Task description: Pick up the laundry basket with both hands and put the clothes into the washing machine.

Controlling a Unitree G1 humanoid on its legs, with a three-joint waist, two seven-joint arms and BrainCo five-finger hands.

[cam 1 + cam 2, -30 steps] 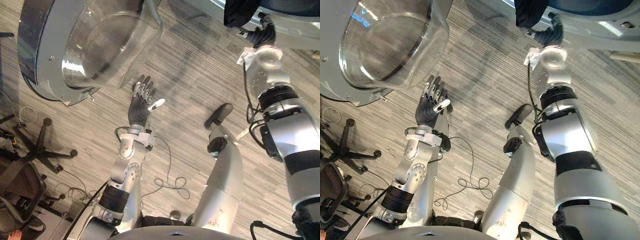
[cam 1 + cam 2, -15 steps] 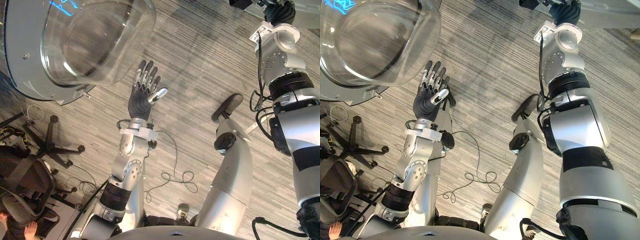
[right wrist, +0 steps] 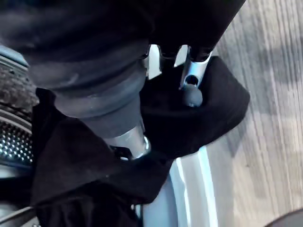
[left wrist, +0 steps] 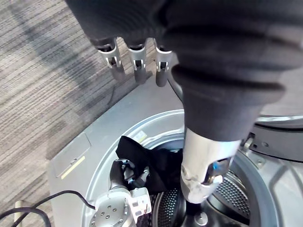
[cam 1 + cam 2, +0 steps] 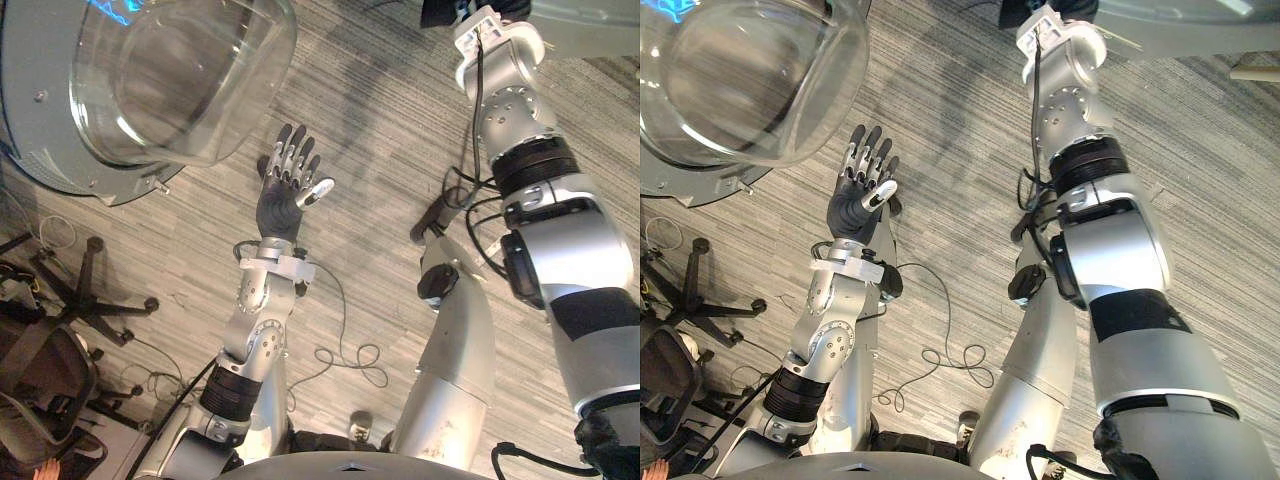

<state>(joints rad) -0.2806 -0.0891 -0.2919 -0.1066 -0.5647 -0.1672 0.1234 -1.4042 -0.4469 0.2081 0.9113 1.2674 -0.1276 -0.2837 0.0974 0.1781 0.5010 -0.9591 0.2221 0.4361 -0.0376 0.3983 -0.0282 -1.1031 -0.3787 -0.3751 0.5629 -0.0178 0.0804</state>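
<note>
My right hand point(image 4: 124, 176) reaches to the rim of the washing machine's round opening point(image 4: 94, 142), and its fingers point(image 3: 191, 92) curl into a black cloth point(image 3: 208, 118). The cloth point(image 4: 156, 163) hangs over the rim and into the perforated drum point(image 4: 227, 194). My left hand point(image 5: 280, 205) is raised over the floor with straight, spread fingers and holds nothing. It sits just below the machine's swung-out door with its glass bowl point(image 5: 170, 80).
The open door point(image 5: 730, 80) juts out at the upper left, close to my left hand. An office chair's star base point(image 5: 90, 290) and a dark seat point(image 5: 40, 370) stand at the left on the striped grey carpet point(image 5: 380, 130).
The view has shifted. My right hand's fingers have curled into the black cloth at the opening. The left hand stays raised and open.
</note>
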